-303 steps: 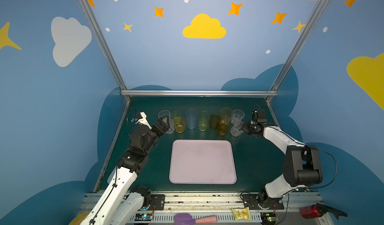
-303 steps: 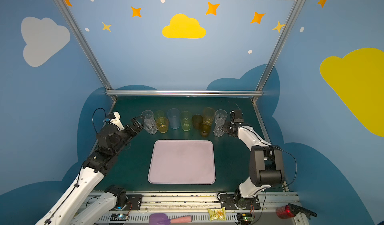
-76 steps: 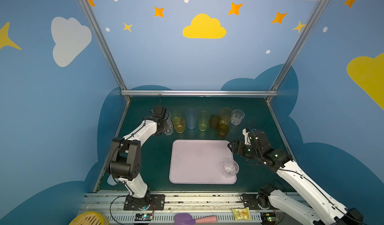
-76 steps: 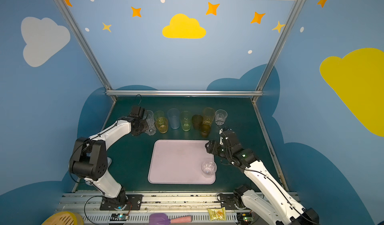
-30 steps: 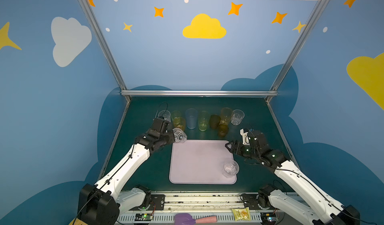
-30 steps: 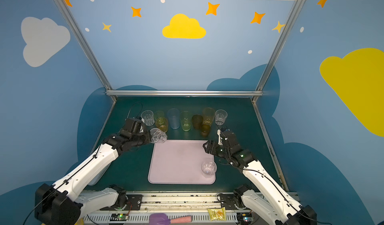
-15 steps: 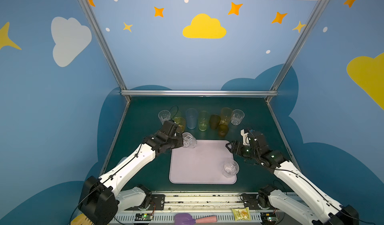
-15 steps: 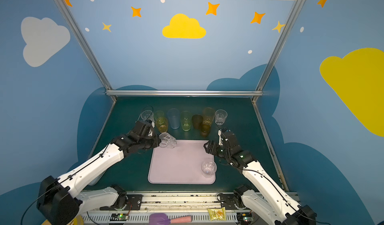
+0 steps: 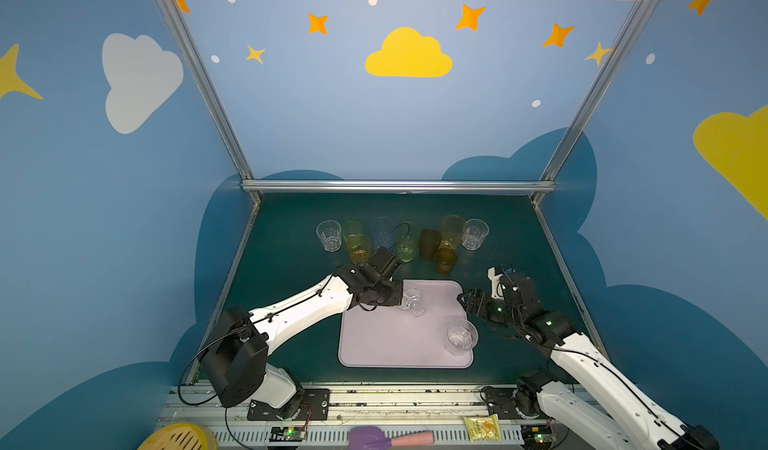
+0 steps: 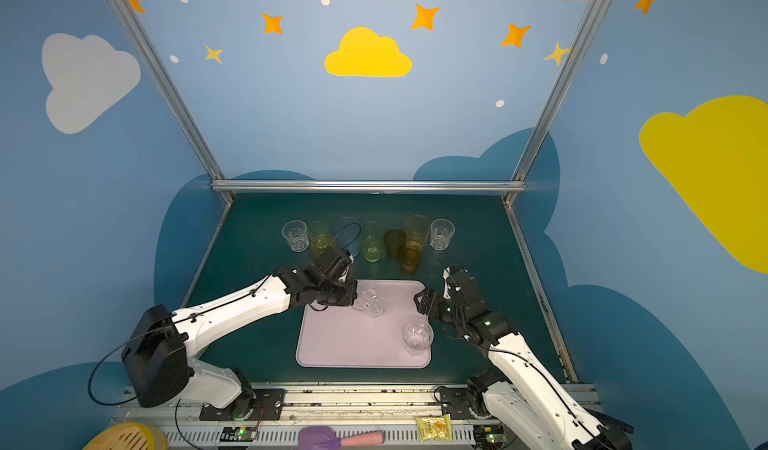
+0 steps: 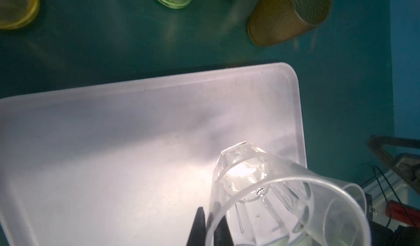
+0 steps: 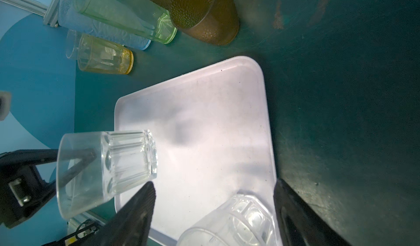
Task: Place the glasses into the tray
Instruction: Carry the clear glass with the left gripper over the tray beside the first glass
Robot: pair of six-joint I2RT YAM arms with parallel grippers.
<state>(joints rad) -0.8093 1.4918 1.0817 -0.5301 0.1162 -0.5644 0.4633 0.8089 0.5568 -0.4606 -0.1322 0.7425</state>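
— Dark green tabletop (image 9: 291, 260), blue walls (image 9: 374, 136) with painted clouds. What has your left hand got?

— My left gripper (image 9: 400, 299) is pinched onto the rim of a clear faceted tumbler (image 9: 412, 302), one finger inside, one outside. It hangs tilted over the far half of the pink tray (image 9: 374, 344); whether its base touches, I cannot tell.

— And your right?

— My right gripper (image 9: 464, 301) is spread wide and empty, just at the tray's right edge. Near it a second clear tumbler (image 9: 460, 337) stands upright in the tray's near right corner. Beyond the tray, the other tumblers (image 9: 406, 247) stand in a row on the table.
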